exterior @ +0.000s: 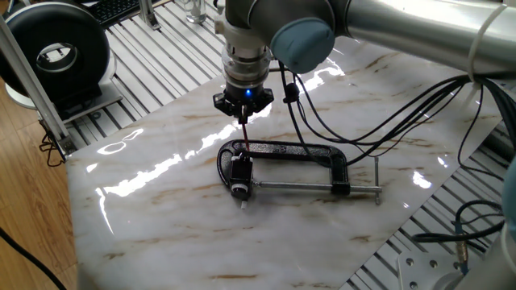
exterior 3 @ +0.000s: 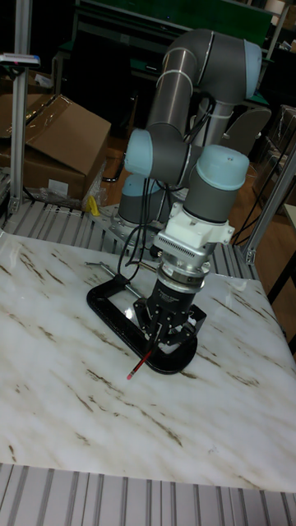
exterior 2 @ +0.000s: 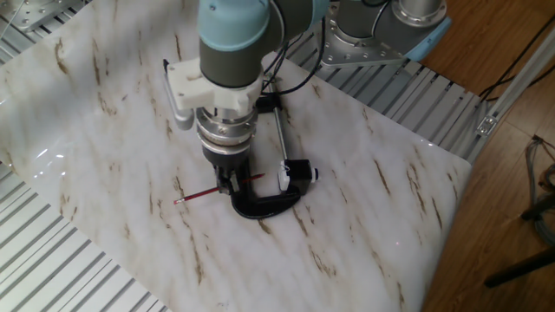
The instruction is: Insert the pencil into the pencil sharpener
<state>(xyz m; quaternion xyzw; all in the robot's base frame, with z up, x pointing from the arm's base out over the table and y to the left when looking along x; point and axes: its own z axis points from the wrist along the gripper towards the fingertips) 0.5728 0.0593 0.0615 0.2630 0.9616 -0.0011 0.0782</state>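
My gripper (exterior: 243,102) (exterior 2: 232,180) (exterior 3: 164,330) is shut on the pencil (exterior 2: 198,197) (exterior 3: 140,362), a thin dark-red stick held about level just above the marble. Its free end (exterior: 247,133) points across the clamp's bar toward the pencil sharpener (exterior: 239,171) (exterior 2: 299,172), a small black block with a pale round end, held in the jaws of the black C-shaped clamp (exterior: 298,151) (exterior 2: 258,207) (exterior 3: 111,306). A short gap separates the pencil tip from the sharpener. In the tall view the gripper partly hides the sharpener.
The marble tabletop (exterior: 161,209) lies on a slotted aluminium frame (exterior 2: 69,269). The clamp's steel screw rod (exterior: 314,188) runs right to a handle pin (exterior: 376,179). Black cables (exterior: 363,121) hang from the arm. A black round device (exterior: 52,52) stands at the far left.
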